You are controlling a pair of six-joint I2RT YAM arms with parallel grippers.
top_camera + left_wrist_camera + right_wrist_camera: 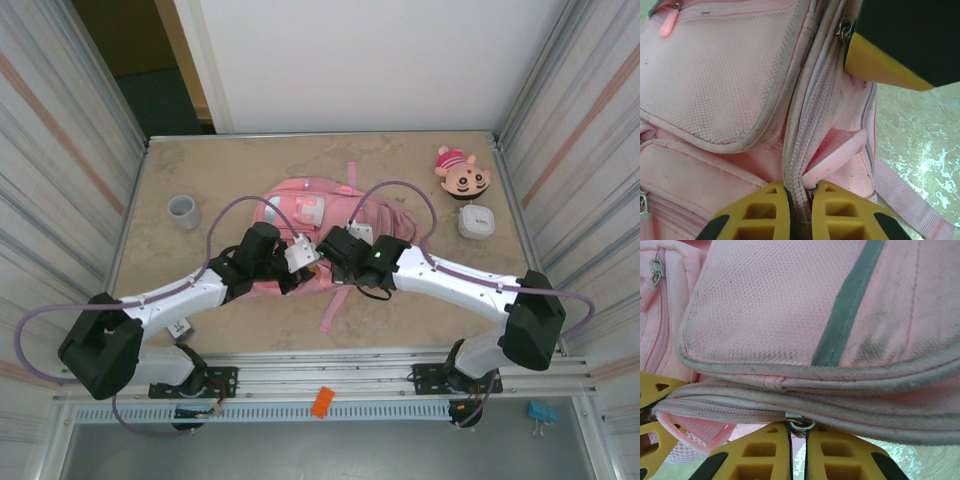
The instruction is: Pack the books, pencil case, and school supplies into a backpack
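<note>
The pink backpack point(300, 212) lies flat mid-table, with both grippers meeting at its near edge. My left gripper point(799, 196) is shut on a pale zip strip point(805, 125) of the backpack point(715, 75), next to a pink rubber tab point(840, 152). In the top view the left gripper point(303, 262) sits just left of the right gripper point(328, 250). My right gripper point(799, 432) is shut on a small metal zipper pull point(800, 423) under the backpack's piped seam point(840, 385). The books, pencil case and school supplies are hidden.
A grey cup point(183, 210) stands at the left of the table. A plush head point(462, 172) and a white rounded-square box point(477, 221) lie at the right. A pink strap point(335, 300) trails toward the near edge. Metal walls close both sides.
</note>
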